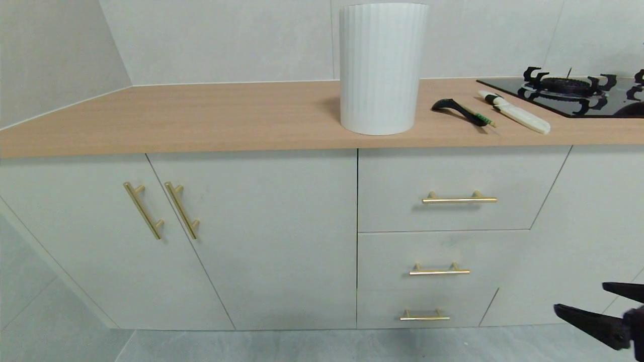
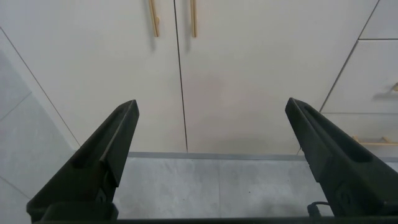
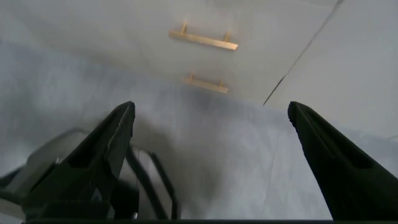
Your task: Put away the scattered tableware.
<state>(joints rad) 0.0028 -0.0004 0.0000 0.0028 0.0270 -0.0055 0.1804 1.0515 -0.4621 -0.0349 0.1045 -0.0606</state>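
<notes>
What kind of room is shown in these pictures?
Probably a kitchen: a wooden countertop over cabinet drawers, a gas hob set into the counter, and a knife lying beside the hob.

White ribbed container (image 1: 381,70), wood-grain countertop (image 1: 201,115), gold handles (image 1: 459,199), cream knife (image 1: 520,116)

I see a matt wood-grain countertop (image 1: 201,115), a ribbed matt white container (image 1: 381,70), a glossy black glass hob (image 1: 563,98), shiny gold metal handles (image 1: 459,199), smooth matt cabinet fronts (image 1: 261,236)

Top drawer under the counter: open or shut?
Shut. The top drawer has its front flush with the middle drawer below it.
</notes>
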